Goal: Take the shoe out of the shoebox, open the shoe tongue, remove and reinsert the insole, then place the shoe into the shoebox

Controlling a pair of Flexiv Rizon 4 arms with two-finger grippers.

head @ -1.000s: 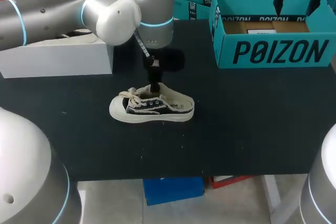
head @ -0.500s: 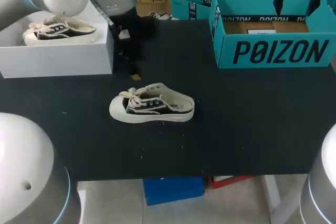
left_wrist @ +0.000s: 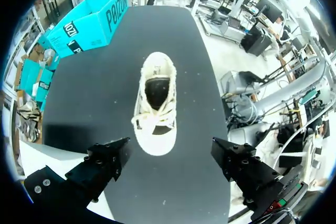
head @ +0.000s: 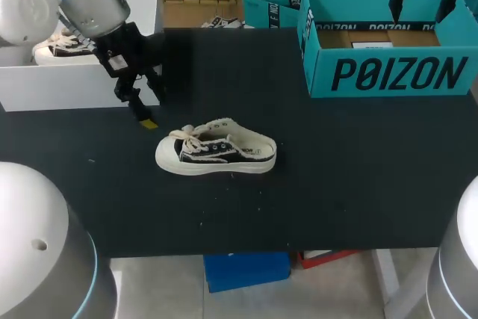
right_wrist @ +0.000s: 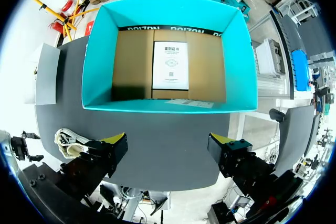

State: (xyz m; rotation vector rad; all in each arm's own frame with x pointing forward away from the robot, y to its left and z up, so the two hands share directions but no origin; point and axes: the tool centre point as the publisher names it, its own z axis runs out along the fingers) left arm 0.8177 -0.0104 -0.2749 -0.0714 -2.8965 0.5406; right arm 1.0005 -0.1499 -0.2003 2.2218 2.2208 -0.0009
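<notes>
Both pincers released: left pincer (left_wrist: 169, 157) left of sneaker (head: 216, 155), right pincer (right_wrist: 167, 150) above shoebox (head: 388, 72). Advise pinching tongue (left_wrist: 157, 104) tip, avoiding laces (left_wrist: 149, 120).

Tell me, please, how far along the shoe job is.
Done: the shoe lies out on the table. In hand: nothing; both jaws are open. Left: the shoe goes into the teal box; insole work cannot be judged.
</notes>
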